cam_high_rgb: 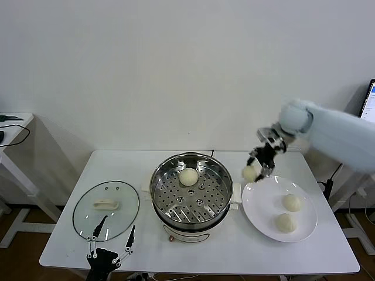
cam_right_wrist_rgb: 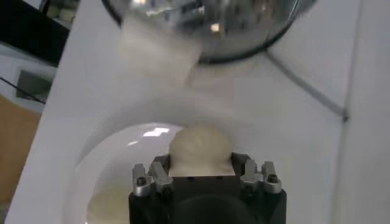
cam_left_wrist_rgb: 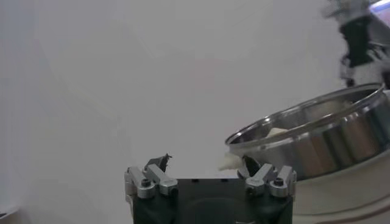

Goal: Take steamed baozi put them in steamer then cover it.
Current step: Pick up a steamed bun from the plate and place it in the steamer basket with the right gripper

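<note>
My right gripper (cam_high_rgb: pixel 255 167) is shut on a cream baozi (cam_high_rgb: pixel 251 172), lifted above the gap between the white plate (cam_high_rgb: pixel 258 211) and the steamer (cam_high_rgb: pixel 190 193). In the right wrist view the baozi (cam_right_wrist_rgb: pixel 200 148) fills the space between the jaws of the right gripper (cam_right_wrist_rgb: pixel 200 165). One baozi (cam_high_rgb: pixel 188 176) lies on the perforated tray at the back of the steamer. Two baozi (cam_high_rgb: pixel 291 202) (cam_high_rgb: pixel 285 222) rest on the plate. The glass cover (cam_high_rgb: pixel 106 211) lies flat on the table at the left. My left gripper (cam_high_rgb: pixel 110 246) hangs open just in front of the cover, nothing in it.
The left wrist view shows the steamer's steel wall (cam_left_wrist_rgb: pixel 317 140) beyond the open left gripper (cam_left_wrist_rgb: pixel 204 161). A cable runs behind the steamer. A side desk (cam_high_rgb: pixel 12 126) stands at the far left and a screen edge (cam_high_rgb: pixel 369 99) at the far right.
</note>
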Action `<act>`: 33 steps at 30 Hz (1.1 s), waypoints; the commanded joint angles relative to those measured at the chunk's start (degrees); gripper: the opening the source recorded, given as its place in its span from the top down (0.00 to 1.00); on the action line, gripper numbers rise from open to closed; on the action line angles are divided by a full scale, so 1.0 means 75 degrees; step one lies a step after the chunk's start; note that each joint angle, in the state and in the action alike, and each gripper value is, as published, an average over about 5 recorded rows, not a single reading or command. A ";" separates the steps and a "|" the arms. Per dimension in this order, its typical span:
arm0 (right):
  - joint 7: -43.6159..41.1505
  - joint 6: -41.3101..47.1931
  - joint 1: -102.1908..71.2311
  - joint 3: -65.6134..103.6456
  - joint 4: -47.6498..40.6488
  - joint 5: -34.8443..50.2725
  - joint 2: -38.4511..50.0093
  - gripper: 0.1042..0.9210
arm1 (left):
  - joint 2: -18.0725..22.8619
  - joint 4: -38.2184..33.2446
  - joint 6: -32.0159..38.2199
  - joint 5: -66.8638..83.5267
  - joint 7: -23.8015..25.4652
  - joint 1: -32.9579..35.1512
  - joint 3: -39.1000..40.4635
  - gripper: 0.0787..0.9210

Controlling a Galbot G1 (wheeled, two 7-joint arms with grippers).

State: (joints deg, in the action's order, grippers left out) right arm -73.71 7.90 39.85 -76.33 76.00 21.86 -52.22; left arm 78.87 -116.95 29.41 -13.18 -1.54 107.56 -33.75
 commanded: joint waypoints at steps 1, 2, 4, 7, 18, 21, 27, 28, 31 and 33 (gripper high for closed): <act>-0.0152 0.0252 0.1421 -0.0838 0.0686 0.0897 -0.1441 0.32 | 0.0002 0.0040 0.0021 -0.0002 -0.0005 -0.0025 -0.0023 0.12; -0.0068 0.0312 0.1392 -0.0880 0.0748 0.0933 -0.1581 0.32 | 0.0001 0.0049 0.0023 -0.0001 -0.0005 -0.0032 -0.0031 0.12; 0.0160 0.0474 0.1298 -0.0978 0.0832 0.1067 -0.1885 0.32 | -0.0001 0.0061 0.0023 -0.0001 -0.0008 -0.0046 -0.0042 0.12; 0.0513 0.0736 0.1127 -0.1154 0.0870 0.1270 -0.2243 0.32 | -0.0005 0.0046 0.0018 0.0004 -0.0013 -0.0058 -0.0050 0.12; 0.1622 0.1394 0.0380 -0.1467 0.0640 0.1100 -0.3104 0.32 | 0.0011 0.0077 0.0036 0.0007 -0.0027 -0.0087 -0.0042 0.12; 0.1816 0.1487 0.0207 -0.1483 0.0516 0.1070 -0.3269 0.32 | 0.0015 0.0082 0.0039 0.0006 -0.0030 -0.0088 -0.0053 0.12; 0.2055 0.1640 -0.0004 -0.1547 0.0402 0.1046 -0.3566 0.32 | 0.0022 0.0089 0.0043 0.0010 -0.0035 -0.0098 -0.0069 0.12; 0.2093 0.1665 -0.0039 -0.1555 0.0383 0.1061 -0.3609 0.32 | 0.0022 0.0093 0.0046 0.0011 -0.0035 -0.0101 -0.0071 0.12; 0.2173 0.1710 -0.0126 -0.1559 0.0295 0.1099 -0.3723 0.32 | 0.0019 0.0107 0.0053 0.0016 -0.0037 -0.0113 -0.0076 0.12; 0.2235 0.1726 -0.0178 -0.1554 0.0223 0.1120 -0.3789 0.32 | 0.0018 0.0112 0.0053 0.0019 -0.0040 -0.0122 -0.0076 0.12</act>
State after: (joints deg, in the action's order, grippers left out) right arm -59.13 19.68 39.53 -87.26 78.03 29.84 -77.93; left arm 79.03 -116.18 29.79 -13.10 -1.79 106.71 -34.30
